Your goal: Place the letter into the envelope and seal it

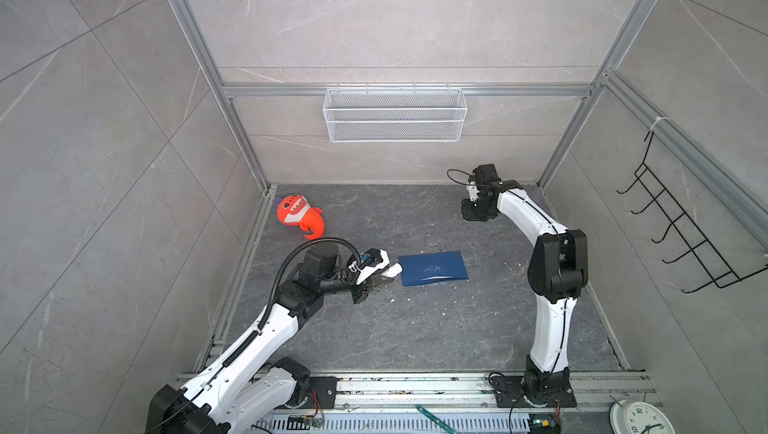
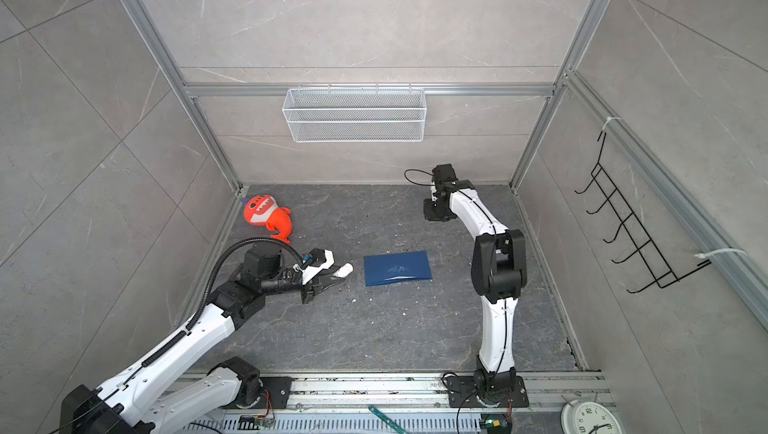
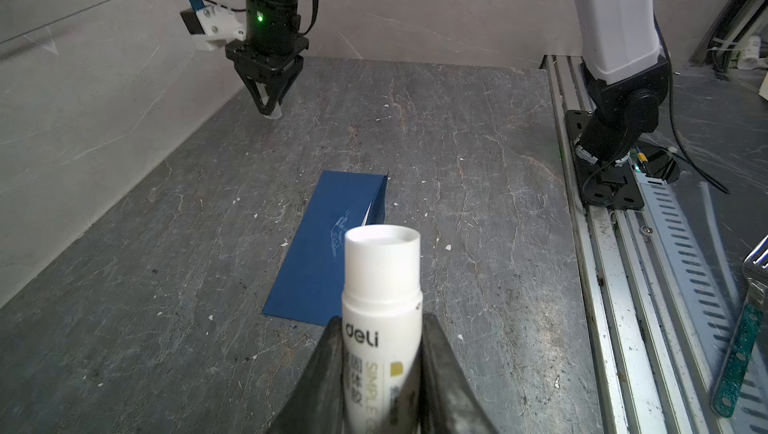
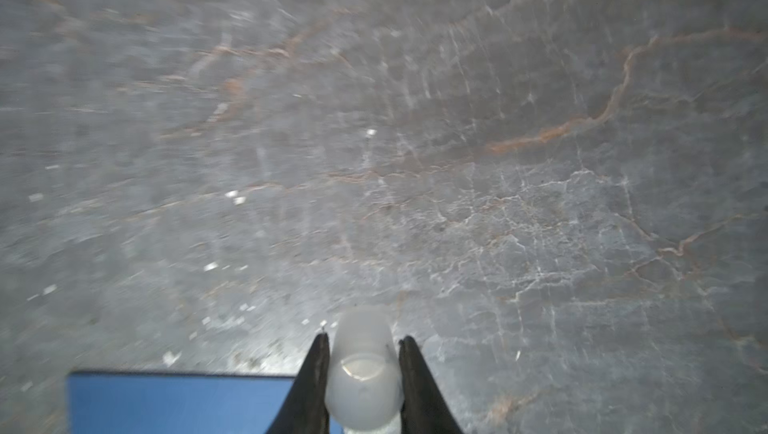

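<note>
2 grips: left jaws clamp glue stick [image 3: 380,286], right jaws a cap [image 4: 363,378]; envelope [image 1: 433,267] closed.

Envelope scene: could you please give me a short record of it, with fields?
envelope: navy, flat on the table, flap folded down
letter: not visible
left fingers: shut on the uncapped glue stick, beside the envelope's left end
right fingers: shut on a translucent cap, toward back of table, right of centre
other: orange plush toy, far left corner
</note>
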`<move>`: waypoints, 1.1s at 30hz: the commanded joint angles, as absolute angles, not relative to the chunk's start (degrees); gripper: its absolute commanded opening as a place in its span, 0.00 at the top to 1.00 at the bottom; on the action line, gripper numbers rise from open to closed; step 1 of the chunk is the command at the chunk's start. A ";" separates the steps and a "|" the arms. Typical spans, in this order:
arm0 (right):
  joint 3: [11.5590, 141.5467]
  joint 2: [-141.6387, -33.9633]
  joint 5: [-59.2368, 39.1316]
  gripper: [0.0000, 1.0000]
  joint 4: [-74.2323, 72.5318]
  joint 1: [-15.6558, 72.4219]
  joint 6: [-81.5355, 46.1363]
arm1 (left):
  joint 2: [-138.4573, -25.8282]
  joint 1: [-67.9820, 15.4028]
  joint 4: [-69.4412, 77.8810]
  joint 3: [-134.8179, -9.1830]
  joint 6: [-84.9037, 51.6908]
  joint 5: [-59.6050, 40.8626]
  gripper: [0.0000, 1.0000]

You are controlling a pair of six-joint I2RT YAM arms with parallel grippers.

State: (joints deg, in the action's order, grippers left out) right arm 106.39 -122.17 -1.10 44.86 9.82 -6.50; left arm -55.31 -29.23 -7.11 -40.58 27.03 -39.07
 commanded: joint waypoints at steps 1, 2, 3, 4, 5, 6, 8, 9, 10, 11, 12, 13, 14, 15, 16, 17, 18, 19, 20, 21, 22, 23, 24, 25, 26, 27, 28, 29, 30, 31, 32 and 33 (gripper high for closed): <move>110.46 -126.20 0.89 0.99 47.76 8.88 -7.74 | -54.01 -29.11 -4.02 -40.47 26.89 -39.05 1.00; 111.09 -127.27 0.96 0.99 48.26 8.92 -7.72 | -53.97 -29.10 -4.03 -40.54 26.86 -39.05 1.00; 111.79 -128.43 0.97 0.99 48.72 8.63 -7.76 | -54.00 -29.08 -4.02 -40.52 26.81 -39.15 1.00; 112.41 -129.35 0.94 0.99 49.18 8.54 -7.73 | -53.98 -29.10 -3.97 -40.52 26.76 -39.19 1.00; 112.97 -130.24 1.10 0.98 49.54 8.53 -7.76 | -53.98 -29.12 -3.96 -40.52 26.72 -39.20 1.00; 113.33 -130.97 1.14 0.97 49.86 8.45 -7.75 | -54.02 -29.13 -4.00 -40.56 26.72 -39.27 1.00; 113.95 -132.15 1.14 0.96 50.42 8.45 -7.82 | -54.01 -29.13 -3.94 -40.52 26.72 -39.23 1.00; 114.13 -132.55 1.01 0.96 50.60 8.44 -7.91 | -53.94 -29.07 -3.93 -40.54 26.67 -39.20 1.00; 114.20 -133.02 0.89 0.95 50.72 8.42 -8.02 | -53.97 -29.11 -3.95 -40.52 26.72 -39.24 1.00; 114.36 -133.50 0.72 0.95 50.88 8.44 -8.09 | -53.97 -29.09 -3.99 -40.52 26.72 -39.28 1.00; 114.52 -133.77 0.69 0.94 51.13 8.44 -8.10 | -53.93 -29.08 -3.95 -40.52 26.72 -39.25 1.00; 114.69 -134.15 0.62 0.94 51.39 8.44 -8.17 | -53.92 -29.05 -4.00 -40.52 26.72 -39.20 1.00; 114.66 -134.42 0.52 0.94 51.56 8.42 -8.28 | -53.92 -29.08 -3.92 -40.52 26.70 -39.20 1.00; 114.60 -134.61 0.44 0.93 51.67 8.44 -8.26 | -53.94 -29.10 -3.95 -40.52 26.67 -39.19 1.00; 114.62 -134.81 0.36 0.92 51.81 8.39 -8.37 | -53.96 -29.12 -3.96 -40.52 26.72 -39.20 1.00; 114.56 -134.99 0.14 0.91 52.01 8.44 -8.41 | -53.96 -29.13 -3.96 -40.61 26.72 -39.29 1.00; 114.46 -135.00 -0.07 0.89 52.07 8.45 -8.28 | -54.12 -29.06 -3.97 -40.65 26.72 -39.28 1.00; 114.25 -135.01 -0.26 0.86 52.03 8.44 -8.26 | -54.17 -29.11 -4.01 -40.61 26.72 -39.32 1.00; 113.96 -134.94 -0.39 0.82 52.05 8.44 -8.26 | -54.27 -29.10 -3.96 -40.69 26.72 -39.33 1.00; 113.86 -134.86 -0.48 0.79 52.05 8.44 -8.18 | -54.23 -29.12 -3.94 -40.74 26.63 -39.32 1.00; 113.68 -134.60 -0.61 0.75 52.03 8.46 -8.21 | -54.28 -29.10 -4.04 -40.69 26.65 -39.33 1.00; 113.53 -134.35 -0.77 0.71 52.03 8.48 -8.14 | -54.29 -29.09 -3.97 -40.69 26.65 -39.37 1.00; 113.35 -134.10 -0.94 0.67 52.08 8.44 -8.05 | -54.17 -29.11 -3.97 -40.74 26.63 -39.29 1.00; 113.33 -133.94 -1.13 0.64 52.12 8.43 -7.94 | -54.24 -29.10 -3.97 -40.61 26.67 -39.24 1.00; 113.23 -133.78 -1.38 0.60 52.21 8.46 -7.88 | -54.23 -29.08 -4.03 -40.64 26.63 -39.26 1.00; 113.29 -133.67 -1.53 0.57 52.29 8.43 -7.82 | -54.23 -29.12 -3.96 -40.61 26.63 -39.19 1.00; 113.34 -133.54 -1.66 0.53 52.45 8.46 -7.81 | -54.24 -29.11 -3.99 -40.65 26.63 -39.03 1.00; 113.29 -133.46 -1.78 0.50 52.55 8.41 -7.74 | -54.23 -29.09 -4.00 -40.63 26.64 -39.02 1.00; 113.31 -133.23 -1.80 0.47 52.72 8.44 -7.79 | -54.23 -29.09 -4.02 -40.61 26.55 -38.95 1.00; 113.17 -132.64 -1.63 0.45 52.91 8.44 -7.92 | -54.17 -29.09 -3.98 -40.61 26.50 -38.89 1.00; 112.85 -131.79 -1.73 0.45 52.87 8.44 -8.07 | -54.06 -29.09 -3.96 -40.63 26.41 -38.84 1.00; 111.90 -130.30 -2.50 0.43 52.28 8.41 -8.18 | -53.97 -29.14 -3.81 -40.61 26.08 -38.55 1.00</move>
